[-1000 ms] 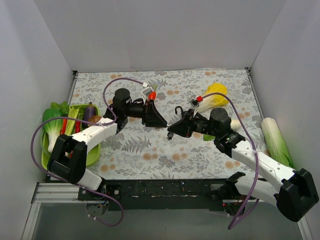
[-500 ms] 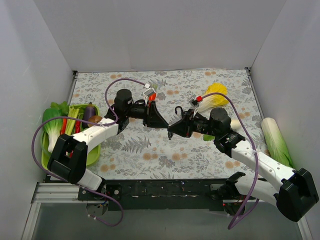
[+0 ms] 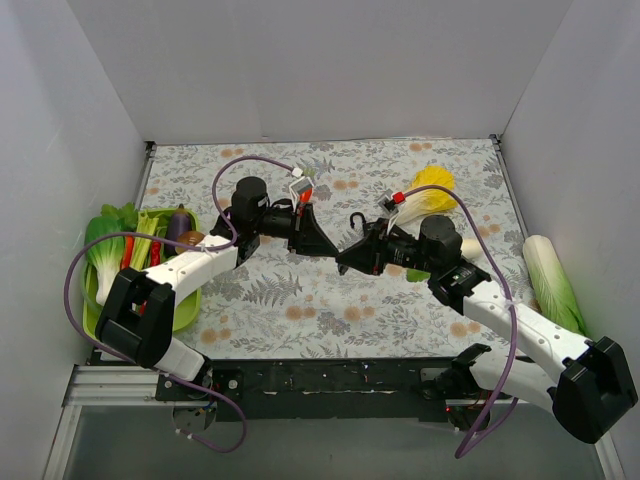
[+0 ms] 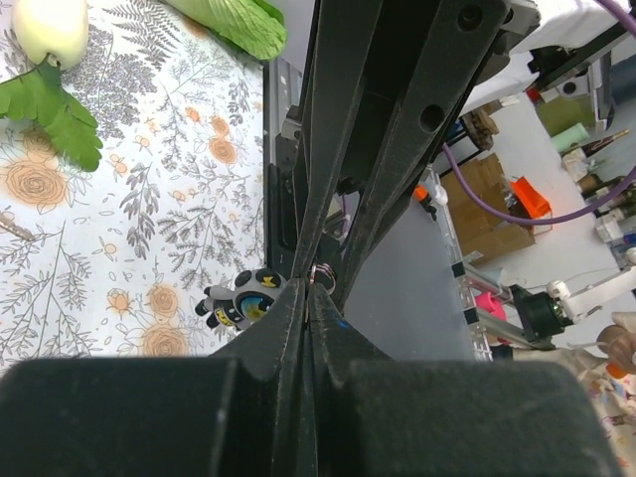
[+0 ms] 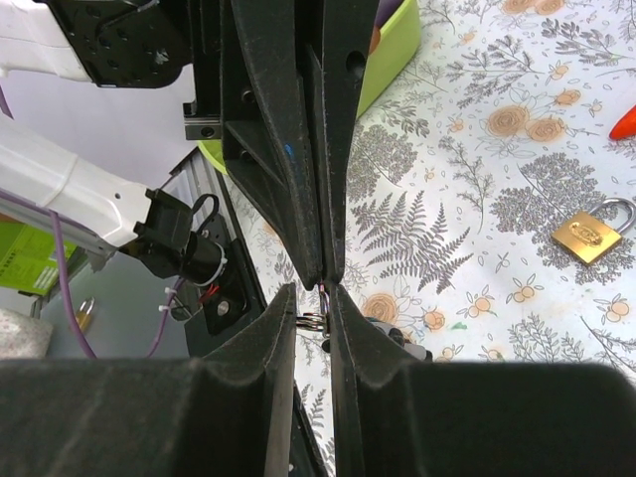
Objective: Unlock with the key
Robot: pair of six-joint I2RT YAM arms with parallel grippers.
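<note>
Right gripper: jaws closed part-way on the key, held clear of the table, left of and nearer than the padlock as the right wrist view frames it.

Key: shows as a thin metal sliver with a small ring. Its long axis is in line with the fingers, and the free end points at the left gripper.

Left gripper: jaws pressed together, tips meeting the key's free end. Whether they actually nip it cannot be told.

Padlock: lies flat on the table, shackle towards the upper right of the right wrist view.

The top view shows the two grippers tip to tip, but the key cannot be made out, and only the shackle of the padlock can. Only the right wrist view shows the padlock clearly. The left wrist view shows the ring at the fingertips and a small charm beside it.
</note>
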